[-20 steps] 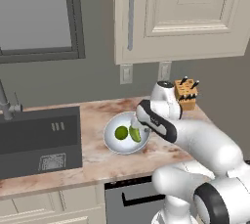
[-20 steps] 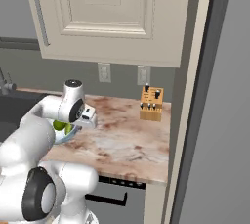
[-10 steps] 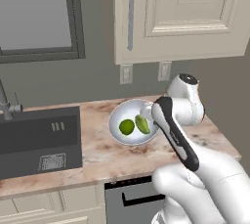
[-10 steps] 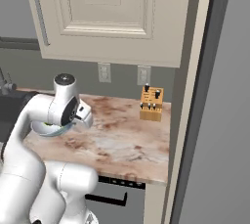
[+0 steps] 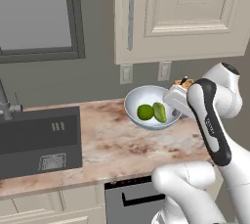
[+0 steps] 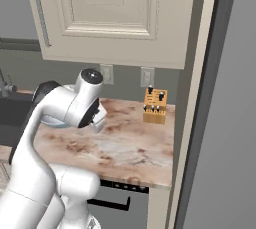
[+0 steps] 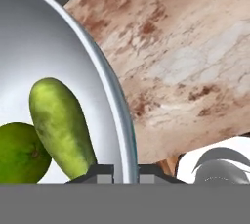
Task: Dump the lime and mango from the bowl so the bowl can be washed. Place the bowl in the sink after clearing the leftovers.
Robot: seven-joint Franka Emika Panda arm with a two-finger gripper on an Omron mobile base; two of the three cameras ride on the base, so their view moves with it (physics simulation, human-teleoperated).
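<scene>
The bowl [image 5: 152, 106] is held clear of the counter [image 5: 112, 140], lifted above it and tipped so that its opening faces partly toward the left base camera. The pincer [image 5: 176, 101] is clenched on the bowl's rim at the bowl's right edge; in the hand view the two finger tips are seen pinched either side of the rim [image 7: 124, 135] at the bottom of the picture, one inside the bowl and one outside.

Both fruits are retained inside the bowl. The mango [image 5: 159, 112] lies just beside the pincer, against the inner wall next to the gripped rim. The lime [image 5: 145, 112] lies on the far side of the mango from the pincer and touches it. In the hand view the mango [image 7: 61, 125] stands immediately by the inner finger, with the lime [image 7: 19, 152] beyond it.

The sink [image 5: 39, 140] is set into the counter well away from the pincer, toward the left of the left base view, with the faucet [image 5: 7, 103] at its back edge. A knife block [image 6: 155, 106] stands on the counter near the wall.

Judgement: the dumping step is in hand and not yet done, since both fruits remain inside. The next move is judged to call for a steeper tilt over bare counter until both fruits roll out, with the clamp maintained. Carriage to the sink would then follow.
</scene>
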